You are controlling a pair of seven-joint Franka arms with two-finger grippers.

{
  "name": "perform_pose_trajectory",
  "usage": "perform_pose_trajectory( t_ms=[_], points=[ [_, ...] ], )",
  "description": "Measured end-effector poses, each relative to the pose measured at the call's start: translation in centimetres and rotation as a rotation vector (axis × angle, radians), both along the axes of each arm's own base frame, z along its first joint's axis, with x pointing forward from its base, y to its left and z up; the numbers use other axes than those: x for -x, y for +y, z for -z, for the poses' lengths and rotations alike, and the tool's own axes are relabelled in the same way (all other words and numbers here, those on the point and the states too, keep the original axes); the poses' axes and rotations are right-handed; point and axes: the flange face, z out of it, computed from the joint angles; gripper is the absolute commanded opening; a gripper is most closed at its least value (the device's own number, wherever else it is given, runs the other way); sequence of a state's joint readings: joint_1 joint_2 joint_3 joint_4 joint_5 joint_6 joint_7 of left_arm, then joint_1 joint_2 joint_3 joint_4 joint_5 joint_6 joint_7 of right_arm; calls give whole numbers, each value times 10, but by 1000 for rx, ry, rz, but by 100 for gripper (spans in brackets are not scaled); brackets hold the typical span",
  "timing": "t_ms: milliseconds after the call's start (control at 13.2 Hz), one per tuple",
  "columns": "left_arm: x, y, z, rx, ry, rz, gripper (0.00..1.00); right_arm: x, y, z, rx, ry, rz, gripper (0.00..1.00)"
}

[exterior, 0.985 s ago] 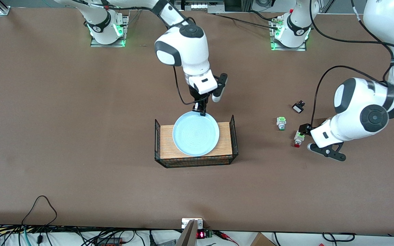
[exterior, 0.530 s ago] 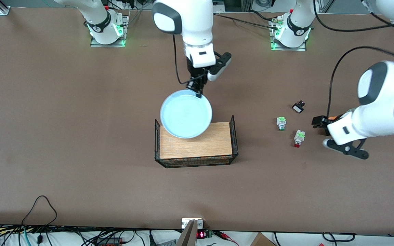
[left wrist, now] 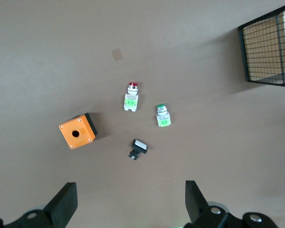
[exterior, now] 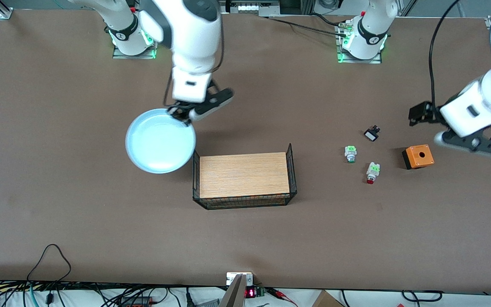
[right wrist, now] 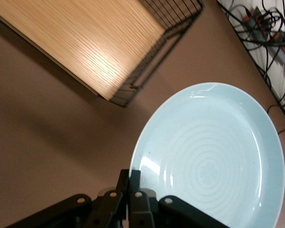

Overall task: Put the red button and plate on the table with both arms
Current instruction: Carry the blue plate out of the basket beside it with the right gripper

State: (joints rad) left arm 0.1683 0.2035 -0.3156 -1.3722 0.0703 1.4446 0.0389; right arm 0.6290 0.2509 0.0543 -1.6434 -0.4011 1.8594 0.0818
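The pale blue plate (exterior: 160, 140) (right wrist: 213, 156) hangs in the air over the table (exterior: 58, 192), beside the wooden tray toward the right arm's end. My right gripper (exterior: 180, 114) (right wrist: 134, 178) is shut on the plate's rim. The red button (exterior: 371, 172) (left wrist: 131, 97) lies on its side on the table, toward the left arm's end. My left gripper (exterior: 419, 114) (left wrist: 128, 204) hovers high over the table near the orange box, open, with nothing between its fingers.
A light-wood tray (exterior: 244, 175) (left wrist: 268, 47) (right wrist: 85, 42) with black wire ends stands mid-table with nothing on it. Beside the red button lie a green-tipped switch (exterior: 350, 153) (left wrist: 163, 115), a small black switch (exterior: 371, 134) (left wrist: 138, 147) and an orange box (exterior: 417, 157) (left wrist: 77, 131).
The right gripper lifted the plate off the tray and carried it toward the right arm's end. The left gripper rose away from the red button, uncovering the orange box.
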Motion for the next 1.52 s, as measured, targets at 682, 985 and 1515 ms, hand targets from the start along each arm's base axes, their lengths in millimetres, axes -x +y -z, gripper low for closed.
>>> perform_pose_trajectory(
  t_ms=[682,985,1515],
  points=[
    [28,23,21,-16,-118,-65,100,-4,-119,138,88,-2,383,0],
    [28,22,21,-16,-116,-70,100,8,-154,210,51,-39,462,0],
    [29,22,21,-17,-115,-73,100,14,-174,267,-36,-36,563,0]
  ],
)
